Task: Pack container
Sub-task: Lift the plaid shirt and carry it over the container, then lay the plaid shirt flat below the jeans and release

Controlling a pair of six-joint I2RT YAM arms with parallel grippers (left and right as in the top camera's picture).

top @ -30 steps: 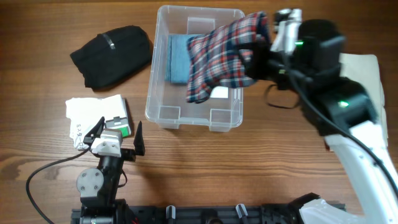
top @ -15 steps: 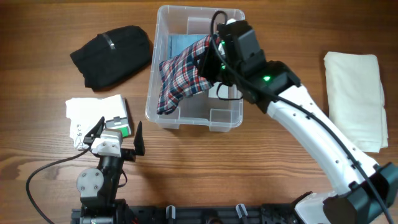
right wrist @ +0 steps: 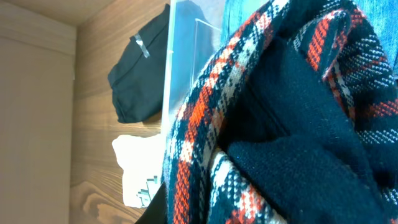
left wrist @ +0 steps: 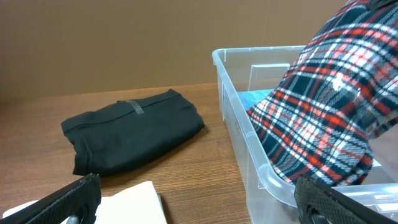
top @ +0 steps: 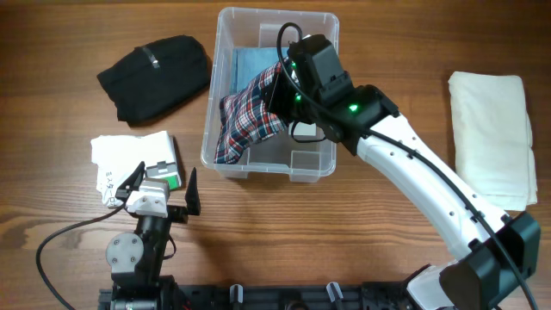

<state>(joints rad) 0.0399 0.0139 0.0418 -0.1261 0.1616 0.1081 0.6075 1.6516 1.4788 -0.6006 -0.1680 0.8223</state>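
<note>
The clear plastic container (top: 312, 166) stands at the table's middle back; its near wall shows in the left wrist view (left wrist: 245, 146). A folded blue garment (top: 249, 64) lies inside it. My right gripper (top: 288, 90) is over the container, shut on a red, white and navy plaid garment (top: 245, 120) that hangs into the tub's left half. The plaid garment also fills the right wrist view (right wrist: 280, 124) and shows in the left wrist view (left wrist: 329, 118). My left gripper (top: 164, 191) is open and empty, near the table's front left.
A folded black garment (top: 155, 76) lies left of the container. A white folded garment with a green and white label (top: 136, 164) lies just beyond my left gripper. A cream folded garment (top: 491, 138) lies at the right.
My right gripper has carried the plaid garment from the container's right side leftward and down into it. The left arm has not moved.
</note>
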